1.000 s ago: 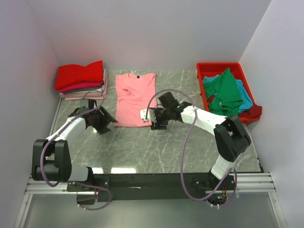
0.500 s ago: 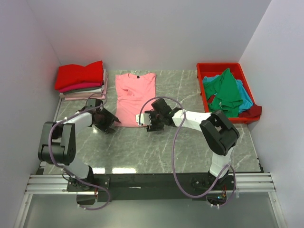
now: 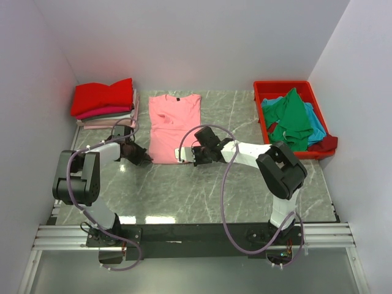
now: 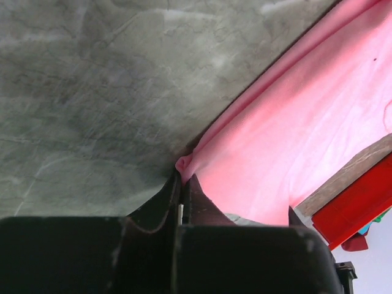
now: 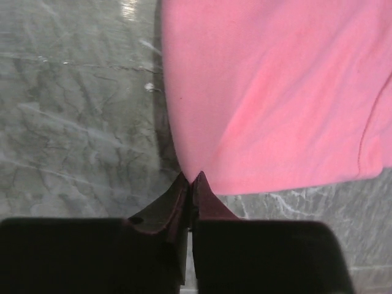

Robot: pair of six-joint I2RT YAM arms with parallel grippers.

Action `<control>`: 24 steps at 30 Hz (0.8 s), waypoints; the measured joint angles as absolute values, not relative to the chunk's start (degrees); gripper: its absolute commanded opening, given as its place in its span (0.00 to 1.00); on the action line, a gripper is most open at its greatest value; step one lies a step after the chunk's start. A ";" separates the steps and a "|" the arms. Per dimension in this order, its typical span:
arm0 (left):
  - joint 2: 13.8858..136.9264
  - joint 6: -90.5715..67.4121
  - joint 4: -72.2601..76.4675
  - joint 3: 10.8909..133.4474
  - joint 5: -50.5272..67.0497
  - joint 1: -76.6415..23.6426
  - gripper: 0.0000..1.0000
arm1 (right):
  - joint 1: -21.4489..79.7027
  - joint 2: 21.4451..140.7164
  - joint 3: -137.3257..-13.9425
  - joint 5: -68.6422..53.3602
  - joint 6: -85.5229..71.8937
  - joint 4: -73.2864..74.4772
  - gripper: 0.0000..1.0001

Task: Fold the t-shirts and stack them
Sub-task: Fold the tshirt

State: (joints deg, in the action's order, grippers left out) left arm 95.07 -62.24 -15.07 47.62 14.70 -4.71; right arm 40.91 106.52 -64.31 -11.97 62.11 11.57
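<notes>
Evenly, left gripper (image 4: 182,180) pinching pink t-shirt (image 3: 174,125) near corner, right gripper (image 5: 191,180) seemingly likewise

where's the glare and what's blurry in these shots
top view: sharp, white glare on the table near its front edge, red cast on the wall by the red stack; left wrist: pink shirt washed out, left gripper dark and soft; right wrist: small glare at the top, right gripper a black silhouette

t-shirt (image 3: 174,125) between stack (image 3: 104,103) and bin (image 3: 282,84)

Overhead, wrist close-ups, shared pink t-shirt (image 3: 174,127)
</notes>
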 measured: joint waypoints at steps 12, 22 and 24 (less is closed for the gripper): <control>72.14 -58.63 -22.55 32.36 18.02 -7.01 0.01 | 42.11 86.76 -52.16 -25.26 68.23 23.90 0.00; 51.51 -64.10 -35.66 28.80 19.90 -15.97 0.00 | 48.51 69.84 -42.61 -30.13 62.37 31.88 0.00; 52.21 -64.40 -36.47 30.87 19.16 -15.97 0.00 | 47.75 69.06 -42.87 -29.54 60.45 31.62 0.00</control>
